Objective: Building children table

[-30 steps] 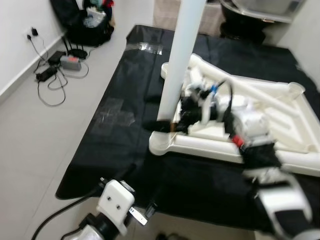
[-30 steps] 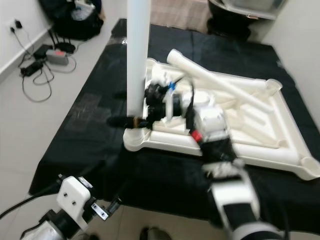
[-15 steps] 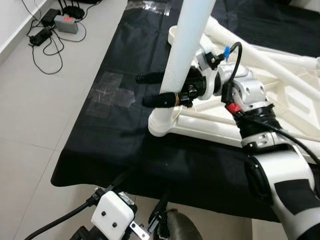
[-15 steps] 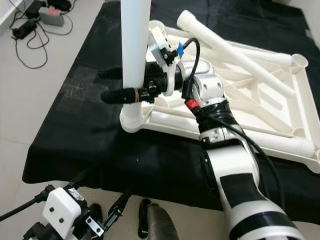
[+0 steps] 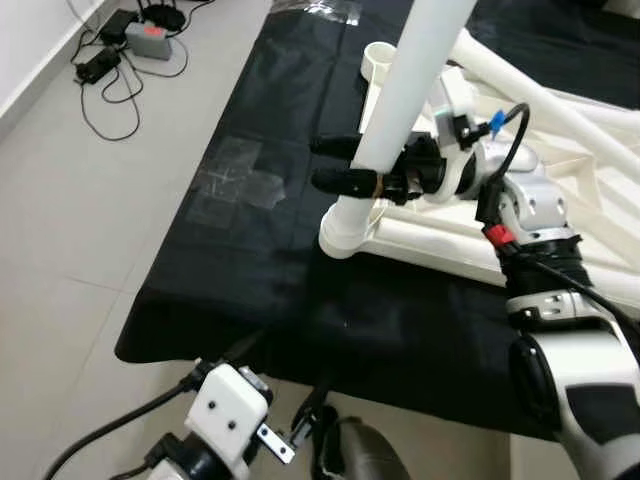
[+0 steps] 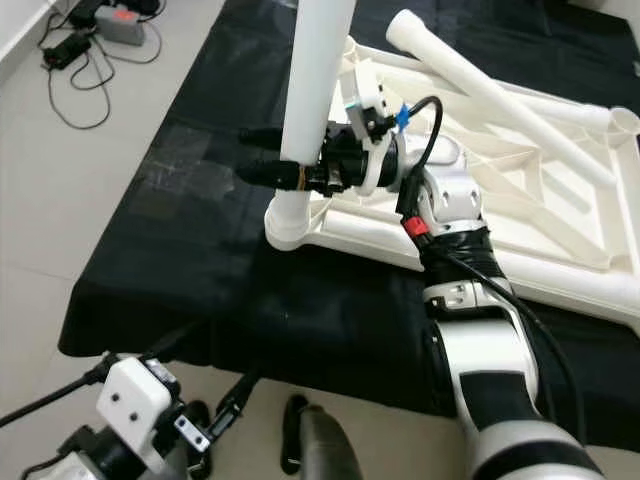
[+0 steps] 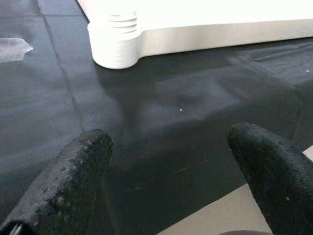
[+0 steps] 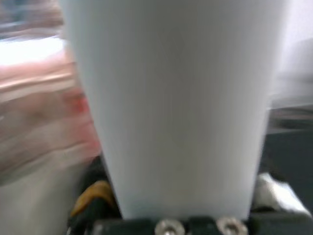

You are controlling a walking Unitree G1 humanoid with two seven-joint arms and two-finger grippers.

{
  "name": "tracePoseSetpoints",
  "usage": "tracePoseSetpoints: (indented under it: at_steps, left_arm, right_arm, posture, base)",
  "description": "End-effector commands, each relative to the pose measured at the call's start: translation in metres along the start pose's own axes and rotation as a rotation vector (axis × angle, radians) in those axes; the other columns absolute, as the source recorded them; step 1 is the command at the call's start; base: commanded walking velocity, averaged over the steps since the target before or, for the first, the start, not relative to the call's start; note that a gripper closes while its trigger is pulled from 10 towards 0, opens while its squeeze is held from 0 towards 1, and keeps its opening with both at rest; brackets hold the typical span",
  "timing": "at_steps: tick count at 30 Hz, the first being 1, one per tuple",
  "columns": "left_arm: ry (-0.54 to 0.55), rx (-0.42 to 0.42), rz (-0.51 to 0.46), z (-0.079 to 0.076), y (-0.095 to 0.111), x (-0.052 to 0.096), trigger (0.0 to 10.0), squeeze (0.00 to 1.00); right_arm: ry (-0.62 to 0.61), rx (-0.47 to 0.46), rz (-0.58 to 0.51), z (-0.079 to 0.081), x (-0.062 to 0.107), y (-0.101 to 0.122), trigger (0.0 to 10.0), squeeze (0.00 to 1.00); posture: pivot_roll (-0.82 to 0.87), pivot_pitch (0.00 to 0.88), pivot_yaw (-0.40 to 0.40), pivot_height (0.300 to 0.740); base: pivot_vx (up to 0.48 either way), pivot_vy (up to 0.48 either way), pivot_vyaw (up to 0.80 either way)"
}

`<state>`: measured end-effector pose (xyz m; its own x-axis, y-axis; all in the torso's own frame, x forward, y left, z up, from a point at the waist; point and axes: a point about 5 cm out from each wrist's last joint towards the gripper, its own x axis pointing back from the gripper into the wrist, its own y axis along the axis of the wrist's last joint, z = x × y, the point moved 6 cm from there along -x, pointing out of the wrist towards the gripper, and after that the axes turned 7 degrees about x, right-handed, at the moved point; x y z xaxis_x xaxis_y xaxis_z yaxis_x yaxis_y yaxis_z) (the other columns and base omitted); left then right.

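Holding the white leg [image 5: 405,95] upright in our right gripper [image 5: 345,165], we note its long axis standing directly over the tabletop's corner socket [image 5: 343,228]; left gripper [image 7: 166,161] hangs spread wide, farther off.

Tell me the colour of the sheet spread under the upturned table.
Black. The sheet under the white table shows best in the left eye view.

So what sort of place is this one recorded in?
Probably a room in a home, used as a workspace. A black sheet is spread over a raised work table on a pale tiled floor, with a white plastic table frame lying on it, and cables with a small box sit by the wall.
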<state>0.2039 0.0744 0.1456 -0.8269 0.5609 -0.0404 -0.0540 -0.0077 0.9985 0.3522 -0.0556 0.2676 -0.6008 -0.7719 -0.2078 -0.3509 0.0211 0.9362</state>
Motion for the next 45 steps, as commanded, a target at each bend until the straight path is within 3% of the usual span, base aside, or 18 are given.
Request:
tracePoseSetpoints:
  at_steps: [1, 4, 6, 9, 12, 13, 16, 17, 19, 23, 28, 33, 34, 35, 36, 37, 42, 45]
  left_arm:
    - [-0.001, 0.022, 0.014, 0.003, -0.009, -0.002, 9.5, 0.00]
    - [0.001, 0.016, 0.018, 0.009, -0.016, -0.010, 9.5, 0.00]
    - [0.000, 0.013, 0.020, 0.013, -0.020, -0.016, 9.6, 0.00]
    - [0.008, 0.009, 0.023, 0.024, -0.027, -0.026, 9.8, 0.00]
    - [0.012, 0.008, 0.023, 0.028, -0.028, -0.029, 9.8, 0.00]
    - [0.018, 0.002, 0.022, 0.031, -0.029, -0.031, 9.9, 0.00]
    - [0.024, -0.006, 0.019, 0.034, -0.030, -0.033, 9.9, 0.00]
    - [0.027, -0.011, 0.017, 0.035, -0.030, -0.035, 9.9, 0.00]
    - [0.026, -0.015, 0.012, 0.035, -0.030, -0.036, 9.9, 0.00]
    - [0.012, -0.010, -0.002, 0.028, -0.027, -0.033, 9.9, 0.00]
    - [0.003, -0.005, -0.014, 0.020, -0.022, -0.026, 9.8, 0.00]
    - [-0.006, 0.003, -0.023, 0.009, -0.015, -0.016, 9.6, 0.00]
    - [-0.005, 0.005, -0.023, 0.008, -0.013, -0.013, 9.6, 0.00]
    - [-0.004, 0.006, -0.023, 0.007, -0.012, -0.012, 9.6, 0.00]
    - [-0.004, 0.006, -0.023, 0.007, -0.012, -0.012, 9.6, 0.00]
    - [-0.003, 0.007, -0.023, 0.006, -0.011, -0.010, 9.5, 0.00]
    - [0.000, 0.006, -0.021, 0.005, -0.010, -0.008, 9.5, 0.00]
    - [0.002, 0.006, -0.019, 0.007, -0.012, -0.010, 9.5, 0.00]
  right_arm:
    - [-0.386, -0.091, 0.437, 0.002, 0.040, -0.085, 0.0, 0.00]
    - [-0.449, -0.111, 0.522, 0.041, 0.055, -0.106, 0.0, 0.00]
    - [-0.369, -0.128, 0.481, 0.050, 0.040, -0.106, 0.0, 0.00]
    - [-0.325, -0.098, 0.391, 0.035, 0.008, -0.095, 0.0, 0.00]
    - [-0.325, -0.083, 0.362, 0.027, -0.002, -0.089, 0.0, 0.00]
    - [-0.333, -0.081, 0.334, 0.019, -0.009, -0.083, 10.0, 0.00]
    - [-0.318, -0.084, 0.328, 0.017, -0.011, -0.082, 10.0, 0.02]
    - [-0.228, -0.115, 0.308, 0.022, -0.015, -0.084, 10.0, 1.00]
    - [-0.194, -0.092, 0.290, 0.021, -0.013, -0.079, 10.0, 1.00]
    - [0.229, -0.041, 0.149, 0.032, -0.001, -0.043, 10.0, 1.00]
    - [0.417, 0.056, 0.137, 0.014, -0.003, -0.030, 10.0, 1.00]
    - [0.620, 0.035, 0.098, 0.009, -0.011, -0.010, 10.0, 1.00]
    - [0.680, 0.044, 0.090, 0.010, -0.015, -0.004, 4.1, 0.00]
    - [0.715, 0.053, 0.077, 0.011, -0.019, 0.001, 2.6, 0.00]
    - [0.715, 0.053, 0.077, 0.011, -0.019, 0.001, 2.6, 0.00]
    - [0.750, 0.056, 0.071, 0.011, -0.021, 0.006, 0.0, 0.00]
    - [0.803, 0.040, 0.060, 0.007, -0.017, 0.012, 0.0, 0.00]
    - [0.688, 0.064, 0.082, -0.007, -0.018, 0.004, 0.0, 0.00]
  posture:
    - [0.05, 0.158, -0.127, 0.740]
    - [0.02, 0.119, -0.109, 0.740]
    - [0.01, 0.084, -0.101, 0.740]
    - [0.01, 0.034, -0.100, 0.740]
    - [0.01, 0.034, -0.100, 0.740]
    - [0.01, 0.024, -0.097, 0.740]
    - [0.01, 0.017, -0.090, 0.740]
    - [0.01, 0.018, -0.088, 0.740]
    - [0.02, 0.032, -0.084, 0.740]
    - [0.04, 0.068, -0.094, 0.740]
    - [0.06, 0.120, -0.107, 0.740]
    - [0.12, 0.184, -0.120, 0.740]
    - [0.14, 0.204, -0.121, 0.740]
    - [0.14, 0.204, -0.121, 0.740]
    - [0.14, 0.204, -0.121, 0.740]
    - [0.14, 0.207, -0.123, 0.740]
    - [0.15, 0.209, -0.120, 0.740]
    - [0.12, 0.187, -0.119, 0.740]
  base:
    - [0.000, 0.000, 0.00]
    - [0.000, 0.000, 0.00]
    - [0.000, 0.000, 0.00]
    - [0.000, 0.000, 0.00]
    - [0.000, 0.000, 0.00]
    - [0.000, 0.000, 0.00]
    - [0.000, 0.000, 0.00]
    - [0.000, 0.000, 0.00]
    - [0.000, 0.000, 0.00]
    - [0.000, 0.000, 0.00]
    - [0.000, 0.000, 0.00]
    - [0.000, 0.000, 0.00]
    - [0.000, 0.000, 0.00]
    - [0.000, 0.000, 0.00]
    - [0.000, 0.000, 0.00]
    - [0.000, 0.000, 0.00]
    - [0.000, 0.000, 0.00]
    - [0.000, 0.000, 0.00]
